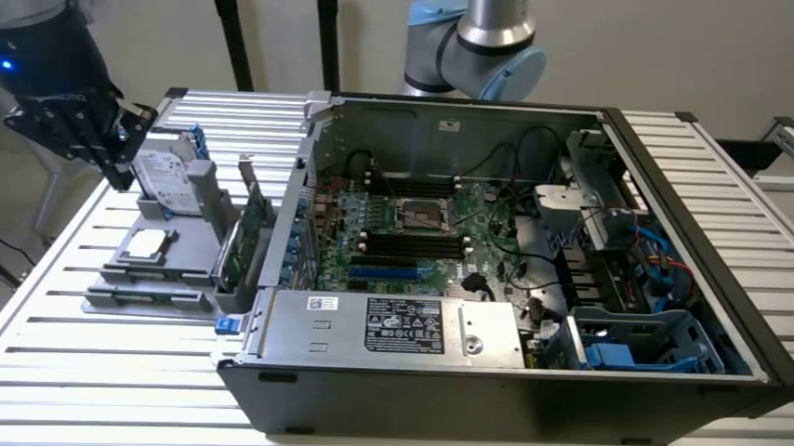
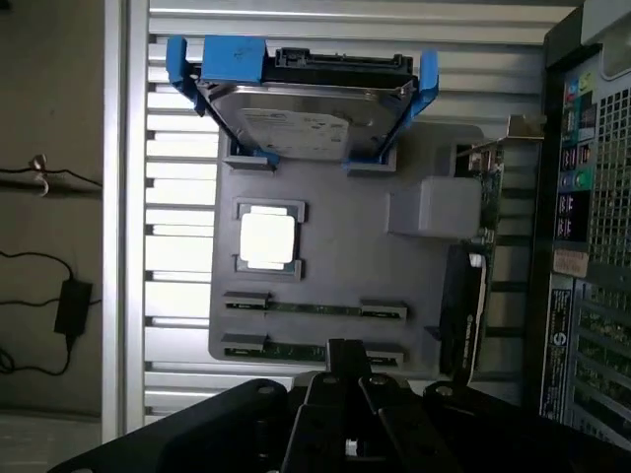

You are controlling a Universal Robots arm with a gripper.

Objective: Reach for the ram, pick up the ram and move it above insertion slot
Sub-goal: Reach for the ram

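Gripper: fingers pressed together, pinching nothing; it hangs near the hard drive, at the exterior view's far left.
Ram: lies in the gray holder along its near edge, with a second stick just beside it, apart from the gripper.
Holder: on the slatted table, at the exterior view's left of the open computer case.
Hard drive: upright in a blue caddy, at the holder's far end.

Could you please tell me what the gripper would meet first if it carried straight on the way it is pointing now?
Most likely the ram lying at the edge of the gray holder: the gripper, fingers shut, points down at it. How far above it hangs is unclear.
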